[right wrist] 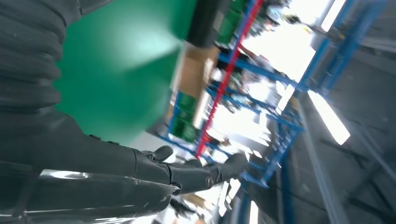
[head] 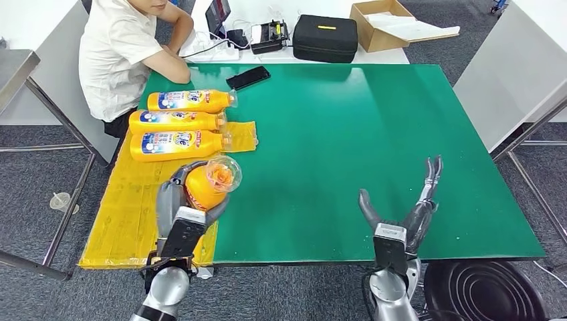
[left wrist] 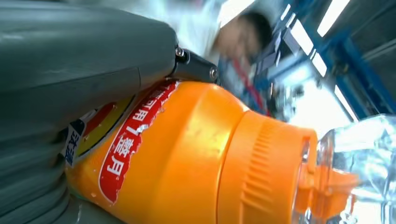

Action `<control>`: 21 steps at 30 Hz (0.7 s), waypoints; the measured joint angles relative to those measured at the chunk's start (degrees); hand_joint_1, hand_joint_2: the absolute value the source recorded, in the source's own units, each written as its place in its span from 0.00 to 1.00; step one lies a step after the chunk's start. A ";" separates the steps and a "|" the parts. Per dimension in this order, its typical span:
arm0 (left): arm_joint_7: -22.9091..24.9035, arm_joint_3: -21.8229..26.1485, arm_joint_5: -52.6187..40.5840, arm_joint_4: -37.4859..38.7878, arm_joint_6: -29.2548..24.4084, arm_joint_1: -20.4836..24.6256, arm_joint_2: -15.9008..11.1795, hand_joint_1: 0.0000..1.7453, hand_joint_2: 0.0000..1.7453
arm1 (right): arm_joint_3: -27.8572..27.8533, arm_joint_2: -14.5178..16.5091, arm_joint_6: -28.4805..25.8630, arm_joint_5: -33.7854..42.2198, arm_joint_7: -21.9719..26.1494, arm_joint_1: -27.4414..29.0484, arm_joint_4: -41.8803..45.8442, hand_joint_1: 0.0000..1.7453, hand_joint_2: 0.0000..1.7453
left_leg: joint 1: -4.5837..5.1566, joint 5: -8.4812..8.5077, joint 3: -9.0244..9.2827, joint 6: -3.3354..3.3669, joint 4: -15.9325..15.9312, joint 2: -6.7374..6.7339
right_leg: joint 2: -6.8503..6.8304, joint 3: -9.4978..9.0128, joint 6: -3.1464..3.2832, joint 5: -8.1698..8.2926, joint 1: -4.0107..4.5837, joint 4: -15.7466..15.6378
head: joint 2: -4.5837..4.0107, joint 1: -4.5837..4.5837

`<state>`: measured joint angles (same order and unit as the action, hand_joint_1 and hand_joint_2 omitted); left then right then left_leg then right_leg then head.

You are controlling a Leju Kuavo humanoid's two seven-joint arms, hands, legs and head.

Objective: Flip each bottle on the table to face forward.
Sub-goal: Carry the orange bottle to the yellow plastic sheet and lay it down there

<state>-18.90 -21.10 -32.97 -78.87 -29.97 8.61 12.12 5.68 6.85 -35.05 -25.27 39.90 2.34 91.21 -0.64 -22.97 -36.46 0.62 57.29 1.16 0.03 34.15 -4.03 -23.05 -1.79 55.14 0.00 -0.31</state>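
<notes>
Across a green table [head: 348, 134] with a yellow sheet [head: 124, 207] along its left edge, a seated person [head: 124, 53] rests an arm at the far corner. Three orange bottles [head: 177, 122] lie side by side on the sheet, long axes crosswise, caps to the right. Nearer the front, the left hand [head: 179, 200] grasps a fourth orange bottle [head: 208, 185], lifted off the sheet, its clear-capped end aimed up toward the camera. Over the near edge, the right hand [head: 411, 210] holds nothing, fingers spread and extended
</notes>
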 joint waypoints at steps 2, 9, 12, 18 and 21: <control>2.86 -0.05 -8.87 0.87 -3.96 1.15 -1.01 1.00 1.00 | -1.32 0.02 -0.10 1.28 0.01 0.31 4.35 0.00 1.00 | -0.01 0.00 0.01 0.00 0.00 0.00 | 0.00 -0.01 0.00 0.00 0.00 0.00 | 0.00 -0.01; 6.90 0.38 -19.67 12.72 0.08 7.01 -2.85 1.00 1.00 | -0.99 -1.22 0.08 10.08 0.01 -0.12 10.35 0.00 1.00 | 0.01 0.02 0.01 0.01 0.00 0.01 | 0.00 -0.06 -0.01 0.02 -0.02 0.01 | 0.00 0.01; 5.86 0.46 -20.37 19.74 2.21 9.44 -2.99 1.00 1.00 | -0.02 -1.69 1.10 13.15 0.01 -1.21 9.75 0.00 1.00 | 0.01 0.03 0.01 0.00 0.00 0.00 | 0.00 -0.06 -0.02 0.03 -0.03 0.01 | 0.00 0.01; 3.60 -0.31 -22.57 31.57 3.39 13.76 -3.52 1.00 1.00 | 0.49 -1.87 8.33 16.47 0.01 -3.65 5.54 0.00 1.00 | 0.00 0.04 0.01 -0.02 0.00 0.00 | 0.00 -0.06 -0.02 0.03 -0.01 0.04 | 0.00 0.00; 3.12 -0.37 -21.63 34.88 4.20 15.25 -3.60 0.99 1.00 | 0.49 -1.87 11.19 16.76 0.01 -4.44 3.43 0.00 1.00 | 0.00 0.03 0.02 -0.02 0.00 0.03 | -0.02 -0.09 0.00 0.01 -0.01 0.04 | 0.00 0.00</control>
<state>-15.78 -21.46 -54.60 -43.99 -25.77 23.86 8.52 6.16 4.98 -23.87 -8.51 39.91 -2.11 94.63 -0.64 -22.94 -36.44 0.60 57.28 1.19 0.02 34.06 -4.03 -23.04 -1.80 55.18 0.00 -0.31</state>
